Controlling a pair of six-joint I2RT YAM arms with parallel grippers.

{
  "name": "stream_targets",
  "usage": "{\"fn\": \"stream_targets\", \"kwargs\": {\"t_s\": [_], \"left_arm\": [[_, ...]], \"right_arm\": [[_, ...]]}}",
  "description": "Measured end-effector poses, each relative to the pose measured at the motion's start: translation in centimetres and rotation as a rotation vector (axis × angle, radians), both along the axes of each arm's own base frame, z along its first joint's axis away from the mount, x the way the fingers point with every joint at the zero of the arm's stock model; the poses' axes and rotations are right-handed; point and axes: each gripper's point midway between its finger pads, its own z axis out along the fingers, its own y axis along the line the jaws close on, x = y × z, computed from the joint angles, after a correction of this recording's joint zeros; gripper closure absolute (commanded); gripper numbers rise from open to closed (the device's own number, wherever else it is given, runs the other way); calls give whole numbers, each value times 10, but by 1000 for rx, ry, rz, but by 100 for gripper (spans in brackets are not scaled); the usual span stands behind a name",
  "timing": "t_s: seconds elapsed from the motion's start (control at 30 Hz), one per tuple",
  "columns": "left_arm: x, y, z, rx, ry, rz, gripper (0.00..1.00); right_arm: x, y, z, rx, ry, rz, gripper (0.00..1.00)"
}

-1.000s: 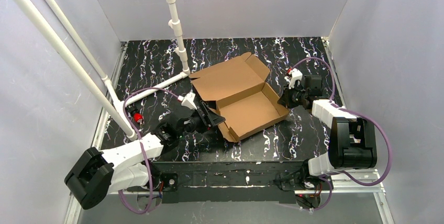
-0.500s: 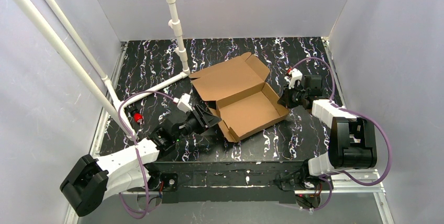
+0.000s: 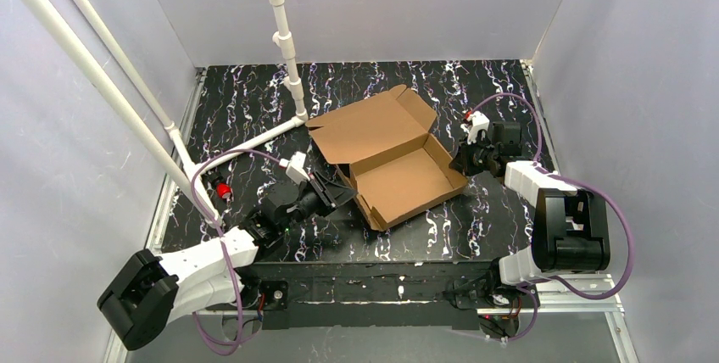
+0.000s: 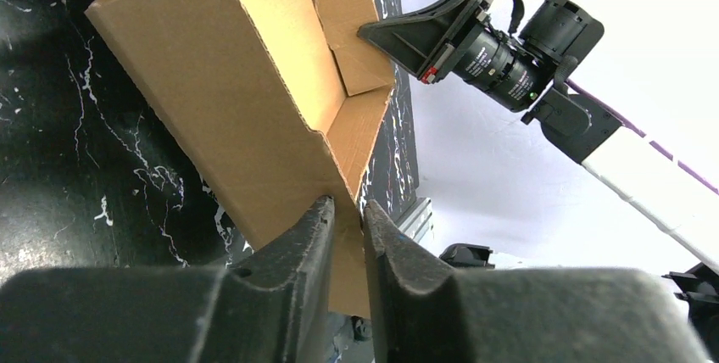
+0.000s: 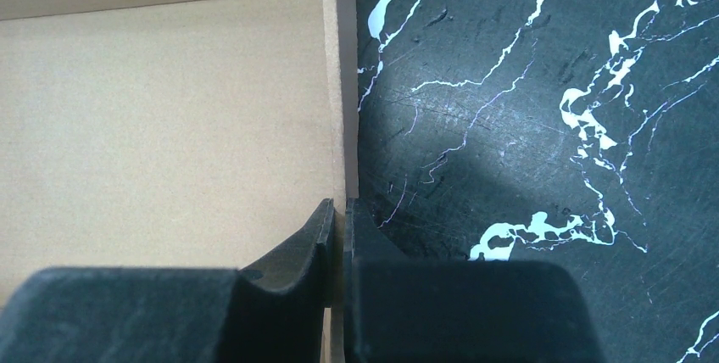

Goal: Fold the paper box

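the paper box [image 3: 405,183] sits near the middle of the black marbled table [image 3: 246,104], turned at an angle to its edges. it is plain brown corrugated cardboard, a shallow rectangular tray with its four low walls standing. the hinged lid [image 3: 369,125] lies open behind the tray, tilted back toward the far side, with a side flap [image 3: 418,108] raised at its right end. in the left wrist view the outer face of the wall [image 4: 229,100] is smooth and uncreased, and a tucked flap shows inside the corner.

the left gripper [image 3: 337,187] is at the tray's left wall, its jaws drawn narrow with the top edge of the cardboard between them. the right gripper [image 3: 465,159] is at the opposite, right wall; in its own view the fingers [image 5: 318,231] are pinched tight over the thin edge of that wall, one inside the tray, one outside above the table.
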Motion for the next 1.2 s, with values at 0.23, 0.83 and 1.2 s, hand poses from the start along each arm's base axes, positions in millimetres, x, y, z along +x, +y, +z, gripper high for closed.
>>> {"fn": "stream_targets", "kwargs": {"t_s": [0.23, 0.83, 1.2], "left_arm": [[1, -2, 3, -28, -19, -3, 100], [5, 5, -38, 42, 56, 8, 93], [4, 3, -58, 72, 106, -9, 65]], "right_arm": [[0, 0, 0, -1, -1, 1, 88], [0, 1, 0, 3, -3, 6, 88], [0, 1, 0, 3, -3, 6, 88]]}}
